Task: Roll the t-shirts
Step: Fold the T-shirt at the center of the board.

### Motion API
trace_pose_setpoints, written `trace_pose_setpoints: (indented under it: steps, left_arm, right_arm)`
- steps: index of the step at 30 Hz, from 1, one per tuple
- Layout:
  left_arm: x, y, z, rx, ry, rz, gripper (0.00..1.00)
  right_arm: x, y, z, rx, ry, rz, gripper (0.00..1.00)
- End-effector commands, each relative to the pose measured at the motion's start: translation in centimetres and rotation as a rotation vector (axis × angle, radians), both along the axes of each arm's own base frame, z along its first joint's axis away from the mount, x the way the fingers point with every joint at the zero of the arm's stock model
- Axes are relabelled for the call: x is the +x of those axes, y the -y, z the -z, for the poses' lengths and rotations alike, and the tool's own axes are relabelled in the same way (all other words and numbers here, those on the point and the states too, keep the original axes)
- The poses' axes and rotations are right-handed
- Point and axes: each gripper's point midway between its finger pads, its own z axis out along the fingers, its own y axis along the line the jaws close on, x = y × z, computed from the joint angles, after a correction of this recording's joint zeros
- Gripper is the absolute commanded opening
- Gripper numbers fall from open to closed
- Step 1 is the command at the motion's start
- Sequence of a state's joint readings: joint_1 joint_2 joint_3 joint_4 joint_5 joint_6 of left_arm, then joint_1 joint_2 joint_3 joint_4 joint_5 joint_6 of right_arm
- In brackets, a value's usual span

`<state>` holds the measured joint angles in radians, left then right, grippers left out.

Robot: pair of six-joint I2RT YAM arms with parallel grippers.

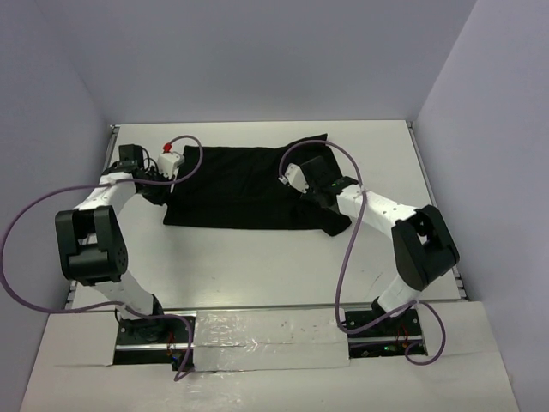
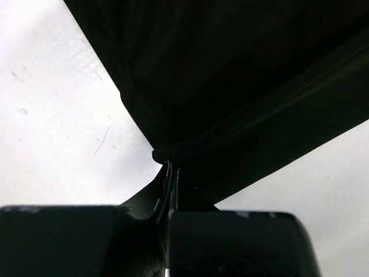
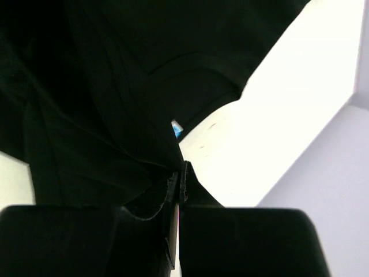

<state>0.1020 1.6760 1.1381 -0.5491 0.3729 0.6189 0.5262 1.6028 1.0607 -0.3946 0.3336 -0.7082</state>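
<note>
**Mia:** What is the left gripper (image 2: 172, 168) doing?

**Ben:** Its two fingers are squeezed together on a pinch of the black t-shirt (image 1: 232, 184). It has the shirt's 9 o'clock edge.

**Mia:** Where is the shirt?

**Ben:** It is lying on the white table (image 1: 257, 266), between the two arms. It is long from 9 o'clock to 3 o'clock. From the left gripper, all the cloth goes off toward 3 o'clock.

**Mia:** And the right gripper (image 3: 180, 173)?

**Ben:** It is squeezed tight on cloth too, near the 3 o'clock end, close to the little blue neck tag (image 3: 176, 129). Both arms have hold of the shirt, so neither one is nearer.

**Mia:** What is the shirt like?

**Ben:** Soft, thin and floppy. It is flatter on the left and bunched and wrinkly on the right. The table is hard and smooth, with tiny scratches.

**Mia:** Will it roll well?

**Ben:** I think both ends must move together, or the cloth will twist.
</note>
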Motion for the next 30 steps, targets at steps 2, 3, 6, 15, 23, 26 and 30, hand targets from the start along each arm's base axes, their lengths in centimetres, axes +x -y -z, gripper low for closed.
trace_pose_setpoints:
  steps: [2,3,6,15,23,26,30]
  left_arm:
    - [3.1,0.3,-1.6,0.021,0.095,-0.009,0.0]
    - [3.3,0.4,-1.6,0.025,0.098,-0.011,0.0]
    - [4.1,0.5,-1.4,0.033,0.108,-0.022,0.0]
    - [5.2,0.0,-0.2,0.059,0.093,-0.067,0.0]
    - [5.4,-0.1,0.4,0.058,0.082,-0.102,0.15]
    - [5.3,0.1,0.7,0.046,0.068,-0.121,0.49]
    - [5.5,-0.4,0.4,0.038,0.051,-0.199,0.61]
  right_arm:
    - [4.1,0.5,-2.9,-0.095,0.122,-0.047,0.0]
    - [4.5,0.8,-3.0,-0.105,0.132,-0.045,0.0]
    - [5.5,0.7,-3.1,-0.143,0.16,-0.074,0.0]
    - [7.2,-0.3,-1.9,-0.155,0.163,-0.108,0.02]
    - [8.2,-0.6,-0.6,-0.168,0.183,-0.1,0.16]
    - [9.1,-0.7,-0.3,-0.133,0.191,-0.048,0.46]
    - [12.7,0.4,-2.8,0.078,0.27,0.192,0.58]
